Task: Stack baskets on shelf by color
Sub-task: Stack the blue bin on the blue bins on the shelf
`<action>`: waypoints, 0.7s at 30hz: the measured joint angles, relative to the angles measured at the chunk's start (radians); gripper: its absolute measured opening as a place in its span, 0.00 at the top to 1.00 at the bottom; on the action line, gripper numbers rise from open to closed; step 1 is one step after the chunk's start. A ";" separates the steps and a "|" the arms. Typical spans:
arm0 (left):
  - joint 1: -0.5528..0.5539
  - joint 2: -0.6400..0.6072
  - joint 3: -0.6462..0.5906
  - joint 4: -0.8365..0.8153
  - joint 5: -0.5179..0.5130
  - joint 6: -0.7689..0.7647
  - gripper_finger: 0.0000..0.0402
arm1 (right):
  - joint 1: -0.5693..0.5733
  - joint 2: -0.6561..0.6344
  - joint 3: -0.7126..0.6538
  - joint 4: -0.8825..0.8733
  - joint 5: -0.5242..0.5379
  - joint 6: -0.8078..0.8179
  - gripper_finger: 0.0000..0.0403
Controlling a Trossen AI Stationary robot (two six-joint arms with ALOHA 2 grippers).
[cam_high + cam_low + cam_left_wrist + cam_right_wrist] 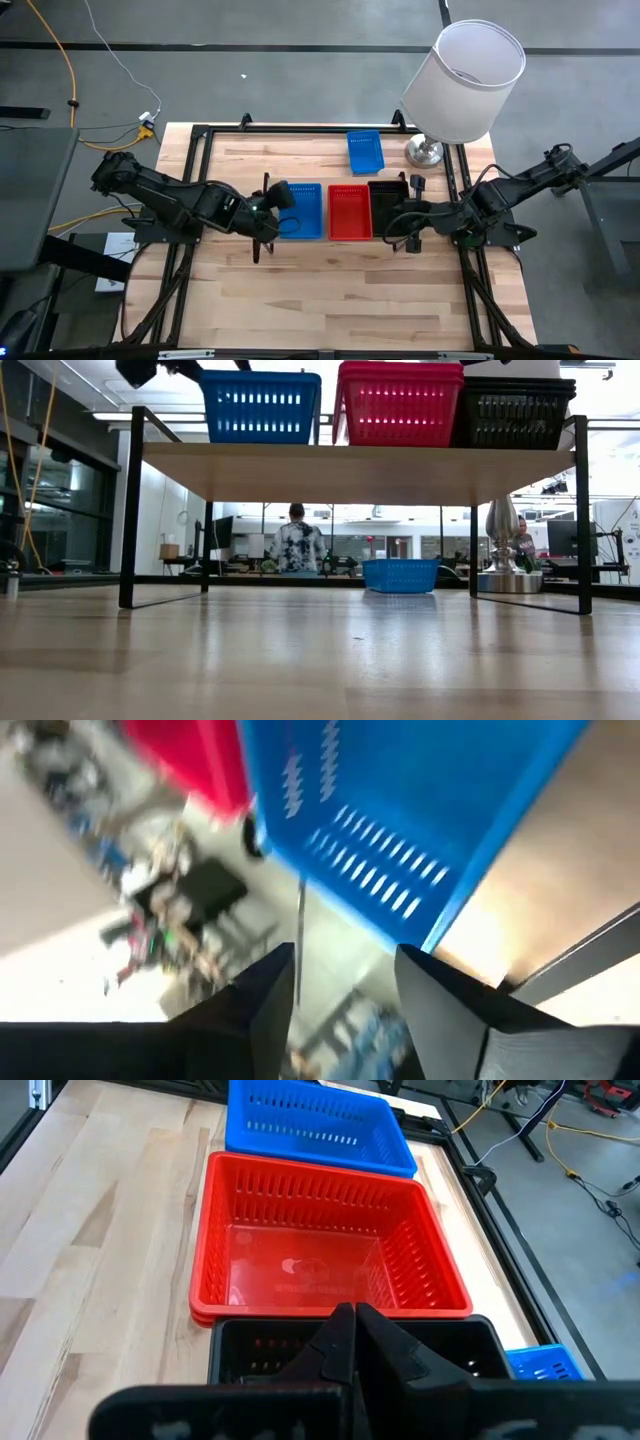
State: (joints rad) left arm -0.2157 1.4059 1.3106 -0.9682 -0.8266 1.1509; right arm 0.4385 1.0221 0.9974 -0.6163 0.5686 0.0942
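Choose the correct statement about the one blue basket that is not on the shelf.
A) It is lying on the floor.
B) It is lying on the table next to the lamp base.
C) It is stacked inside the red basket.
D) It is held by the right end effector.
B: the high view shows the lone blue basket resting on the table beside the lamp base, away from the shelf.

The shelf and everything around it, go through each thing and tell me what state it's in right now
shelf: upright on the table, carrying three basket stacks
blue baskets: on the shelf, left end
red baskets: on the shelf, middle
black baskets: on the shelf, right end
loose blue basket: on the table behind the shelf, upright
lamp: standing beside the loose basket
left gripper: open, at the blue stack, holding nothing
right gripper: shut, empty, at the black stack
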 joint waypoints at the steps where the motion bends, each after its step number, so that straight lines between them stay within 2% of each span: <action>1: 0.000 0.000 0.003 -0.001 -0.038 -0.021 0.58 | 0.000 0.000 0.000 0.000 0.000 0.002 1.00; 3: 0.000 0.000 0.009 0.000 -0.122 -0.083 0.57 | 0.000 0.000 0.000 0.000 0.000 0.003 1.00; 6: 0.012 0.000 0.034 -0.004 -0.234 -0.273 0.57 | 0.000 0.000 0.000 0.000 0.000 0.027 1.00; 8: 0.034 -0.014 0.058 -0.014 -0.231 -0.419 0.58 | 0.000 0.000 0.000 0.000 0.003 0.038 1.00; 11: 0.086 -0.059 0.079 -0.014 -0.103 -0.589 0.58 | 0.000 0.000 0.000 0.017 0.005 0.040 1.00; 16: 0.239 -0.156 0.075 0.041 0.270 -0.850 0.58 | 0.000 0.000 0.000 0.113 0.048 0.037 1.00; 18: 0.306 -0.199 0.041 0.128 0.406 -0.936 0.58 | 0.000 0.000 0.000 0.164 0.086 0.037 1.00; 21: 0.383 -0.265 -0.059 0.342 0.542 -1.020 0.58 | -0.006 0.000 0.000 0.247 0.163 0.037 1.00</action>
State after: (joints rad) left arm 0.1674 1.1405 1.2512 -0.6262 -0.2845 0.1310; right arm 0.4329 1.0219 0.9974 -0.3690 0.7316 0.1308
